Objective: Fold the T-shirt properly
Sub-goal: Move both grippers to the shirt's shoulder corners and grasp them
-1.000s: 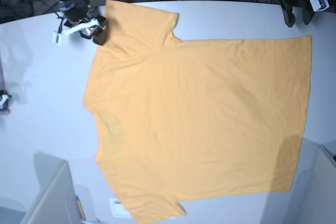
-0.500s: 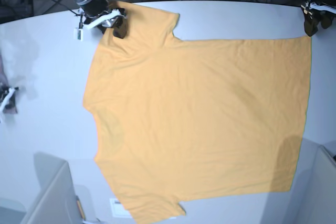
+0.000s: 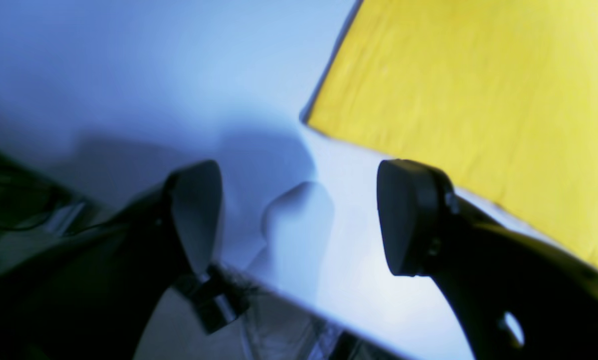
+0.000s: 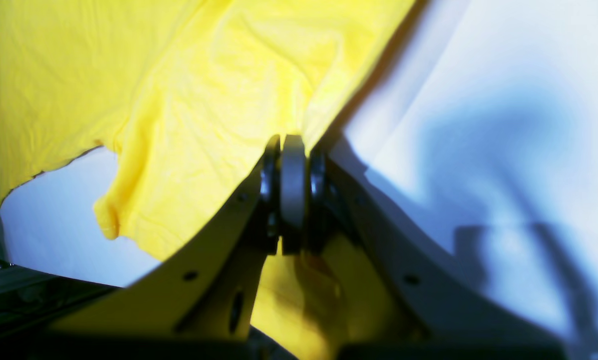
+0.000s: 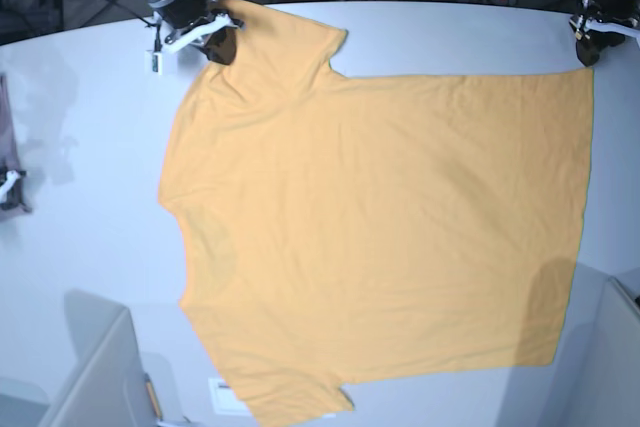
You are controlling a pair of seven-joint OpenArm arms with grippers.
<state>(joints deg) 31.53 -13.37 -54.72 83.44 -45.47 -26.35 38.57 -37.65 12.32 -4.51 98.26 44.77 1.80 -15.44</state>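
The light orange-yellow T-shirt (image 5: 380, 227) lies flat on the white table (image 5: 80, 147), plain side up, with its neck toward the left and its hem toward the right. My right gripper (image 5: 222, 42) is at the far sleeve's left edge. In the right wrist view the gripper (image 4: 291, 145) is shut on the T-shirt (image 4: 178, 100) at that edge. My left gripper (image 5: 592, 47) hovers just beyond the far hem corner. In the left wrist view it (image 3: 299, 215) is open and empty over bare table, with the T-shirt's corner (image 3: 479, 100) ahead of it.
A grey bin (image 5: 100, 377) stands at the front left and another (image 5: 615, 357) at the front right. A white label (image 5: 225, 392) lies by the near sleeve. A small clamp (image 5: 8, 192) sits at the left edge. Cables and equipment line the back.
My right gripper moved right onto the far sleeve's edge, and the sleeve shifted slightly right with it. My left gripper moved right and down to the far hem corner.
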